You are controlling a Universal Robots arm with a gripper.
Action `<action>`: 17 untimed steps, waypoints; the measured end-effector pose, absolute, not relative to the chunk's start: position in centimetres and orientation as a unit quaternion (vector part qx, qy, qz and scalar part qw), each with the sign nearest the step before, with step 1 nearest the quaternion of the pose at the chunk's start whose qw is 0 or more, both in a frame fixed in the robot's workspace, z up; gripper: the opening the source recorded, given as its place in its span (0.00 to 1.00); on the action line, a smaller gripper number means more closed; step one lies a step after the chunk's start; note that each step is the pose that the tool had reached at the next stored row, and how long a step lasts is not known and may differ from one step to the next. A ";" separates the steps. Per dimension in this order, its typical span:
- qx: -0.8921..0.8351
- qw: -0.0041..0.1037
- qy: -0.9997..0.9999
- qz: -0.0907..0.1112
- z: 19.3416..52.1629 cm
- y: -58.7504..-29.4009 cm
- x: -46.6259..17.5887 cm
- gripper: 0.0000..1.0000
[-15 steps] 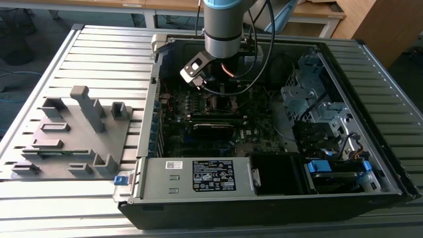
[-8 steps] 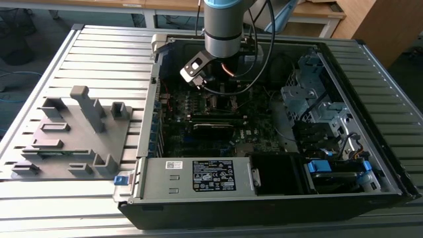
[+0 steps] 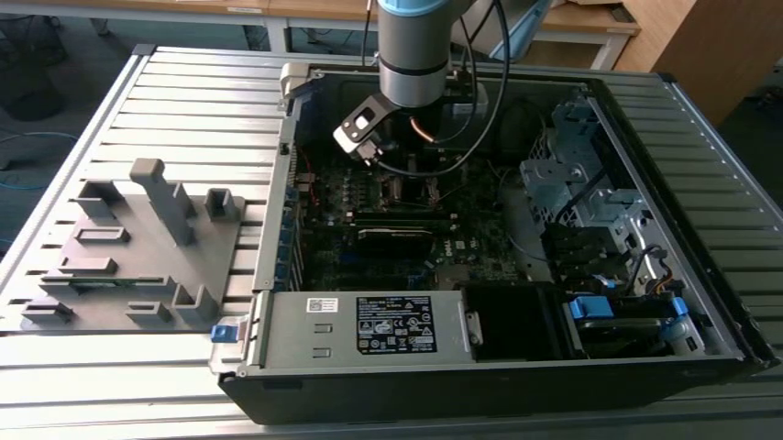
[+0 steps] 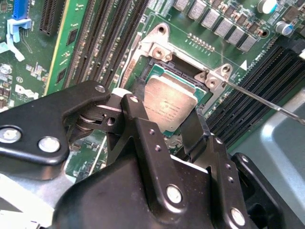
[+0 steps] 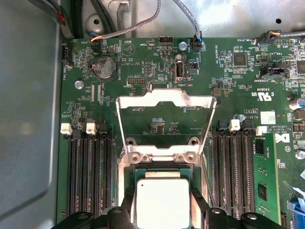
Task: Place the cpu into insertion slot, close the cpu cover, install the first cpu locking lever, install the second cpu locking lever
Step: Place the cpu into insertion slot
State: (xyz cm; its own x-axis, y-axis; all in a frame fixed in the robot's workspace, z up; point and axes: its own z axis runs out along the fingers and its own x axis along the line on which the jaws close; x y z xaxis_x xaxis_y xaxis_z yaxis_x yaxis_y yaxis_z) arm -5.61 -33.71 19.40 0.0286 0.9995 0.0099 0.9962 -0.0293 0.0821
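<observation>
The black two-fingered gripper (image 4: 165, 102) is found closed narrowly on the small flat square cpu (image 5: 163, 202) with silvery-grey metal top, its fingers set against two opposite edges. The cpu is held within the small square dark insertion slot (image 4: 177, 71), metal-rimmed, on the dark green motherboard (image 5: 143, 62). Full seating cannot be confirmed. The thin silvery metal cpu cover (image 5: 143, 99) is raised open beyond the slot.

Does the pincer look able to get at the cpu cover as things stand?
Probably not yet: the pincer grips the cpu at the insertion slot. The cpu cover stands open just beyond, with nothing between.
</observation>
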 end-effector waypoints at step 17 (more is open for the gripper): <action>0.717 0.026 0.696 0.032 19.2 -33.7 -5.5 0.54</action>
State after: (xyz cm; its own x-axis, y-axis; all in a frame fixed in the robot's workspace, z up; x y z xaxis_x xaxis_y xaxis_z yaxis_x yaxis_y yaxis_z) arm -5.55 -33.71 19.16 0.0287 0.9995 0.0095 0.9962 -0.0294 0.0819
